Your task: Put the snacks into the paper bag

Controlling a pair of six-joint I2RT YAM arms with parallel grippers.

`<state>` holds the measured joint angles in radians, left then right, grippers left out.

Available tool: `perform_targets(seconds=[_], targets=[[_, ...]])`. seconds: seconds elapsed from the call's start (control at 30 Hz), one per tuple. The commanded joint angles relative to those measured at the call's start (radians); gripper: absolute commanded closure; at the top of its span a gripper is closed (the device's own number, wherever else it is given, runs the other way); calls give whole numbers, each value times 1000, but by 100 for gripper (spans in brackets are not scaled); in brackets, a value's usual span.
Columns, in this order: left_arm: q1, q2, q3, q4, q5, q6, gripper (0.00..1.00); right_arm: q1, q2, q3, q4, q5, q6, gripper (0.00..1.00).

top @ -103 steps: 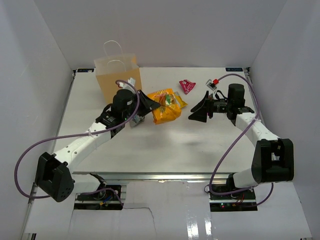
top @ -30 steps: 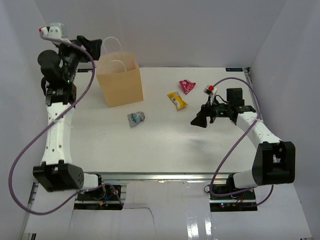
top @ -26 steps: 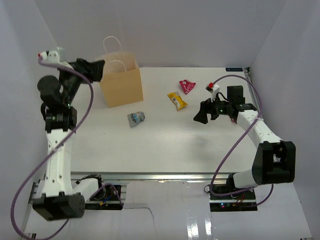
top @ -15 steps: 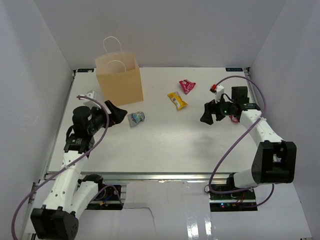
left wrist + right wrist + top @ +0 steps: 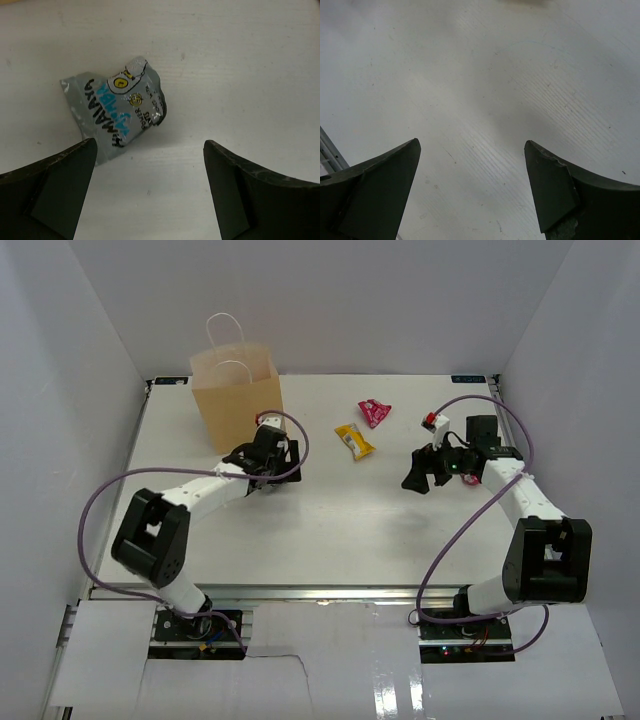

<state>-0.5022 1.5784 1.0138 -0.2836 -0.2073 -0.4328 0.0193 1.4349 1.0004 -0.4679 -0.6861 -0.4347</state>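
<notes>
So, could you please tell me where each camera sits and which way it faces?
Top external: above and behind the arm bases, looking down over the table; the left arm and right arm show whole, plus the paper bag.
Left wrist: on the left arm, looking down at a silver-blue packet, framed by the open left tool.
Right wrist: on the right arm, looking down at tabletop only, framed by the open right tool.
Shared: all show the white tabletop.
</notes>
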Motion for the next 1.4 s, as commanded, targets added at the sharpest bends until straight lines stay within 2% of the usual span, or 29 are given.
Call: perform_targets(seconds=[0.0,0.2,0.3,0.4,0.43,0.47,0.6,0.7,0.8,0.93,1.0,1.17,1.37], targets=[[-24,108,103,-22,-182,40,2,-21,-28,-9,0,-27,-13,10],[-38,296,224,-81,-228,46,6,-51,-27,-19,0,-38,-10,10],[-44,337,250,-117,-251,31,11,-58,-21,-19,2,-44,-7,10],[-50,362,247,-126,-253,23,21,-64,-16,-17,3,-52,-7,10],[-52,362,246,-127,-250,23,31,-65,-14,-16,3,-53,-7,10],[-53,361,243,-129,-247,20,37,-67,-10,-14,3,-55,-6,10],[-56,328,215,-129,-205,3,50,-73,-5,-8,3,-61,-6,10],[-59,257,175,-115,-161,-9,60,-78,-5,-5,2,-64,-7,10],[-64,129,114,-53,-57,11,71,-82,-8,-2,0,-69,-13,10],[-67,-88,86,32,67,57,76,-87,-8,6,0,-76,-18,10],[-65,-136,107,40,81,75,77,-88,-4,9,2,-84,-18,10],[-59,-193,287,40,80,117,76,-88,1,24,3,-92,-12,10],[23,-123,604,75,54,141,76,-88,-5,29,3,-101,-12,10]])
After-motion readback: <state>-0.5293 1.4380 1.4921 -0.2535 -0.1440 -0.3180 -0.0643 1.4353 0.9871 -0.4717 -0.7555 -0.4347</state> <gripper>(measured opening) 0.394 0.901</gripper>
